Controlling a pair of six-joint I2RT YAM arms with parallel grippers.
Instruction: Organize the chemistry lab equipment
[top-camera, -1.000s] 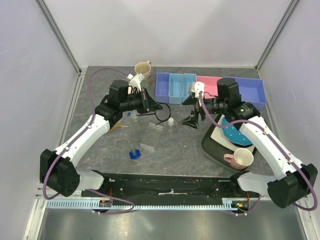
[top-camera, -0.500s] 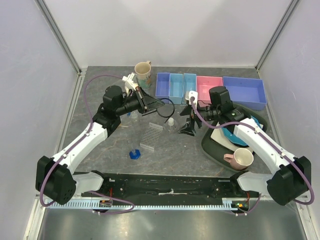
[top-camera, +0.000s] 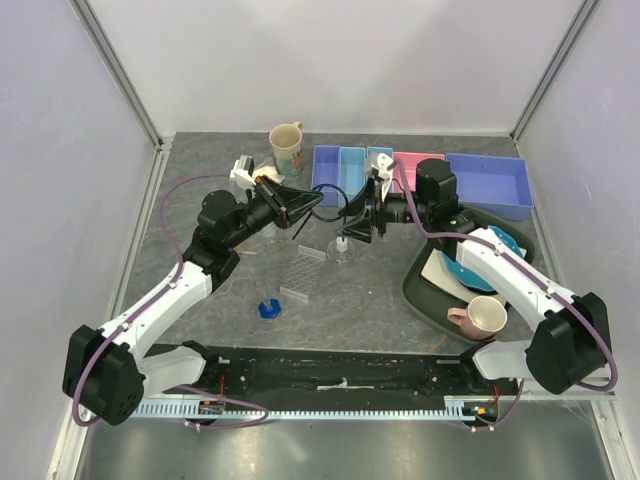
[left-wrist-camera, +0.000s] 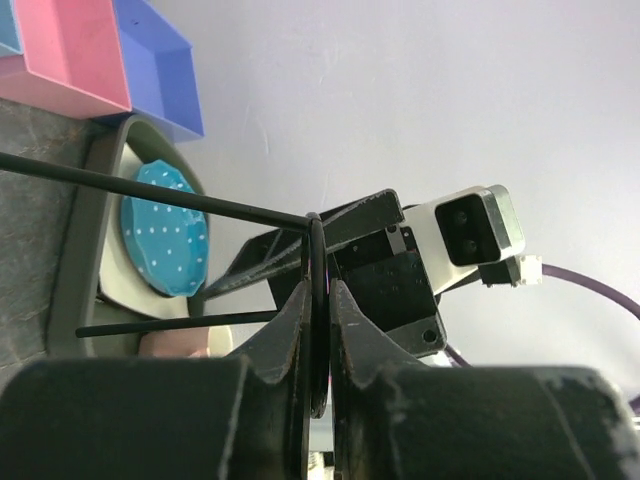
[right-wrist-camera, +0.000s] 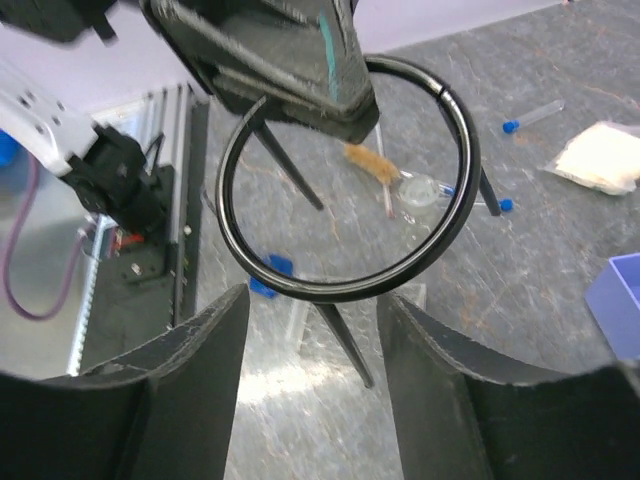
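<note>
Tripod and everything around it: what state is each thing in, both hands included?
Left hand: shut on the ring of the tripod.
Right hand: open, facing the ring, gripping nothing.
Tripod: tipped sideways, held by the left hand.
Flask: upright, white stopper on.
Tube rack: lying flat on the table.
Cream mug: upright.

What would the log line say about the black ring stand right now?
left fingers: shut on tripod | tripod: lifted, tilted | right fingers: open, facing tripod | handover: not done
</note>
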